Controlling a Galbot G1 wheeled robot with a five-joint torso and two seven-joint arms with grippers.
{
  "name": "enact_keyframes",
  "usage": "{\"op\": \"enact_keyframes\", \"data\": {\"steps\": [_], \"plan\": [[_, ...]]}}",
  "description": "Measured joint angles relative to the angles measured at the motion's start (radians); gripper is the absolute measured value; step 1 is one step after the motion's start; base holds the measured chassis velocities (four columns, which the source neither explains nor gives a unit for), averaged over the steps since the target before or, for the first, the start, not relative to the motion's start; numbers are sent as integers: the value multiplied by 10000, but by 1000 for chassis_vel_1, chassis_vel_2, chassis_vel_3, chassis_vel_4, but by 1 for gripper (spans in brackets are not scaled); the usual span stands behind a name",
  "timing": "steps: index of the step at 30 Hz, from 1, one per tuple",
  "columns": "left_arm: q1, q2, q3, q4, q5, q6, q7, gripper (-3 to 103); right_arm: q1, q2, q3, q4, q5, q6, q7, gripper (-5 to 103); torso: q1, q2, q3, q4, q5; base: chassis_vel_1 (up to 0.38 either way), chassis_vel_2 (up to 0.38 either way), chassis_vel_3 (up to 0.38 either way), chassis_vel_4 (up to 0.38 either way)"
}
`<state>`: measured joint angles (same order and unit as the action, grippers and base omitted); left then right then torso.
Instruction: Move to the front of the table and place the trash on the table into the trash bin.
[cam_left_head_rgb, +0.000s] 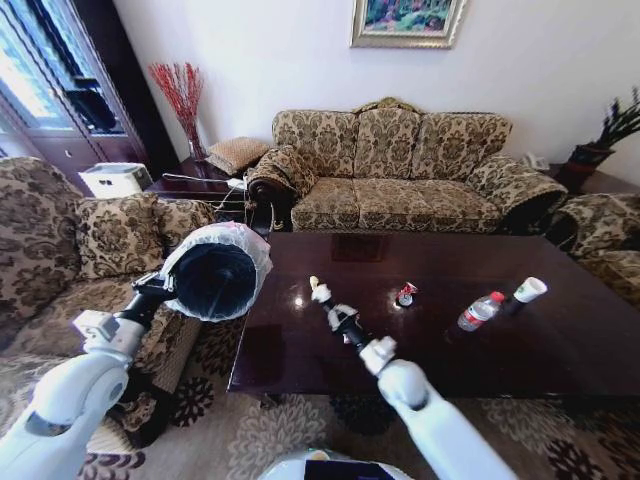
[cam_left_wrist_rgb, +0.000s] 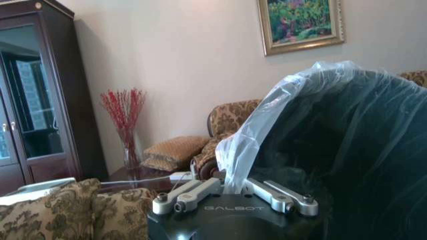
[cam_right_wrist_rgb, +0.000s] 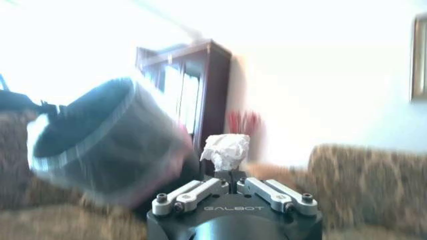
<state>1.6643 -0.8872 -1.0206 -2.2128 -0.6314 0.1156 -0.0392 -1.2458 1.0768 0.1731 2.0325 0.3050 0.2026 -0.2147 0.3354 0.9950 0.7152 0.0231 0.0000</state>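
Note:
My left gripper (cam_left_head_rgb: 163, 288) is shut on the rim of the trash bin (cam_left_head_rgb: 215, 270), a black bin with a white liner. It holds the bin tilted in the air just off the table's (cam_left_head_rgb: 300, 350) left edge, mouth facing back toward me; in the left wrist view the fingers (cam_left_wrist_rgb: 200, 192) clamp the liner of the bin (cam_left_wrist_rgb: 333, 150). My right gripper (cam_left_head_rgb: 324, 298) reaches over the table's left part, shut on a white crumpled scrap (cam_left_head_rgb: 320, 291) (cam_right_wrist_rgb: 225, 149), with the bin (cam_right_wrist_rgb: 100, 140) beyond it. On the table lie a red-white wrapper (cam_left_head_rgb: 405, 294), a red-capped bottle (cam_left_head_rgb: 480, 311) and a white cup (cam_left_head_rgb: 529, 290).
A patterned sofa (cam_left_head_rgb: 400, 170) stands behind the table, with an armchair (cam_left_head_rgb: 90, 250) on the left and another (cam_left_head_rgb: 600, 240) on the right. A dark side table (cam_left_head_rgb: 195, 183) with a vase of red twigs fills the far left corner, beside a tall cabinet (cam_left_wrist_rgb: 33, 110).

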Motion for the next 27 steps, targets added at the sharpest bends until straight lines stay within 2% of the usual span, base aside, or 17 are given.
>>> {"op": "enact_keyframes", "data": {"steps": [4, 9, 18, 24, 27], "plan": [[0, 0, 0, 0, 0, 0, 0, 0, -53, -250, 111, 1138, 506, 215, -204, 0, 0, 0, 0, 2, 1, 0, 0, 0, 0], [0, 0, 0, 0, 0, 0, 0, 0, 305, -161, -453, 1886, 711, -9, -439, 0, 0, 0, 0, 3, 0, 0, 0, 0, 0], [0, 0, 0, 0, 0, 0, 0, 0, 1685, 457, -3001, 1193, 91, -527, -666, 0, 0, 0, 1, 2, -1, 0, 0, 0, 0], [0, 0, 0, 0, 1, 0, 0, 0, 2797, 951, -4142, 471, 94, -1024, 87, 0, 0, 0, 1, 3, -1, 0, 0, 0, 0], [0, 1, -1, 0, 1, 0, -1, 0, 3705, 1415, -4734, -53, 58, -1395, 719, 0, 1, -1, 2, 3, -1, 0, 0, 0, 0]]}}
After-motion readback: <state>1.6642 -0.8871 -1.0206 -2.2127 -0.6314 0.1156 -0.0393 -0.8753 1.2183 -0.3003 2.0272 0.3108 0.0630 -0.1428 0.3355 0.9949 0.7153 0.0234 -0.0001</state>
